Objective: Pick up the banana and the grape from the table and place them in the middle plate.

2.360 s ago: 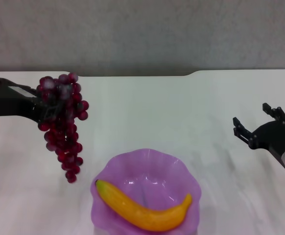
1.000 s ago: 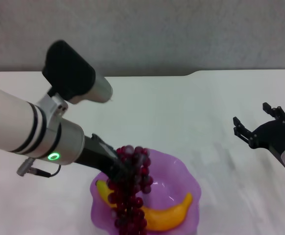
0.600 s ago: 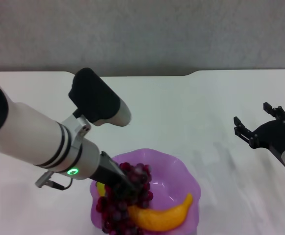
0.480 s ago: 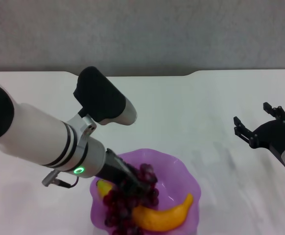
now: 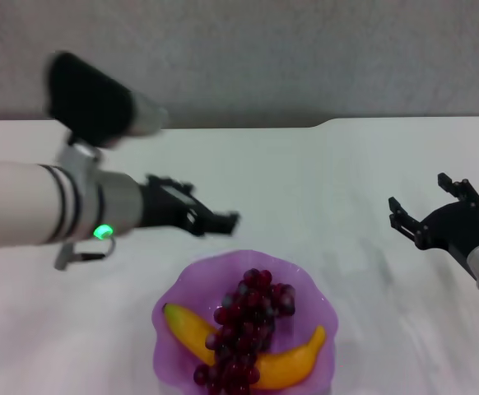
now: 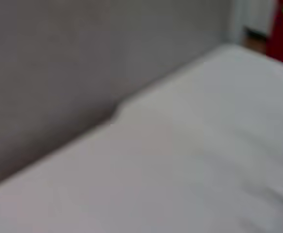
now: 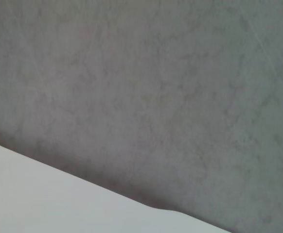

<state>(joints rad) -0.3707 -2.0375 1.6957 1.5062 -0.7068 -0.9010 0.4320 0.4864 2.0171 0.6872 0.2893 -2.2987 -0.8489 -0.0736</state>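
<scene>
The purple scalloped plate (image 5: 305,284) sits at the near middle of the white table (image 5: 322,181). The yellow banana (image 5: 293,369) lies in it, and the dark red grape bunch (image 5: 248,325) lies across the banana inside the plate. My left gripper (image 5: 211,218) is open and empty, raised above the plate's far left rim. My right gripper (image 5: 433,210) is open and empty, hovering at the right side of the table. Neither wrist view shows the fruit or the plate.
The grey wall (image 5: 264,58) stands behind the table's notched far edge (image 5: 322,125). The left wrist view shows blurred tabletop (image 6: 180,170) and wall; the right wrist view shows wall (image 7: 156,87) and a strip of table edge.
My left gripper carried the grapes from the left over the plate, lowered them onto the banana, let go and pulled back up and to the left. The right arm barely moved.
</scene>
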